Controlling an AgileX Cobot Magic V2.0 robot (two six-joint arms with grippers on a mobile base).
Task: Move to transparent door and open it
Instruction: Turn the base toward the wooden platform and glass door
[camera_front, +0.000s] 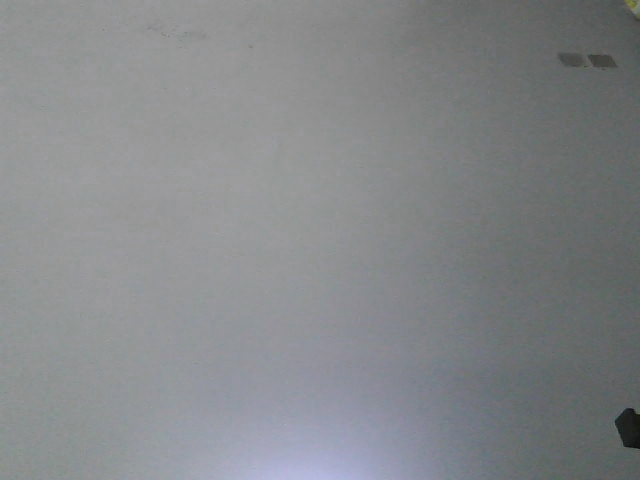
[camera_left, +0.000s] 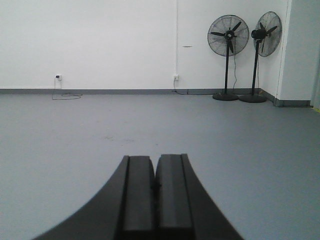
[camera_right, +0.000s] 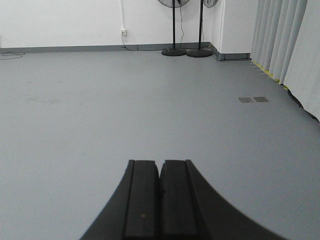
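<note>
The transparent door is out of view in every frame. My left gripper (camera_left: 155, 158) is shut, its two dark pads pressed together with nothing between them, held low over the grey floor (camera_left: 75, 140). In the right wrist view my right gripper (camera_right: 160, 162) is likewise shut and empty above the same grey floor (camera_right: 100, 115). The front view shows mostly bare grey floor (camera_front: 300, 250).
Two black pedestal fans (camera_left: 227, 55) (camera_left: 262, 50) stand by the white far wall (camera_left: 100, 45); their bases (camera_right: 174, 51) show in the right wrist view. Grey-white curtains (camera_right: 280, 45) hang along the right. Two floor plates (camera_right: 253, 99) (camera_front: 587, 61) lie near them. A cable and socket (camera_left: 59, 77) sit at left.
</note>
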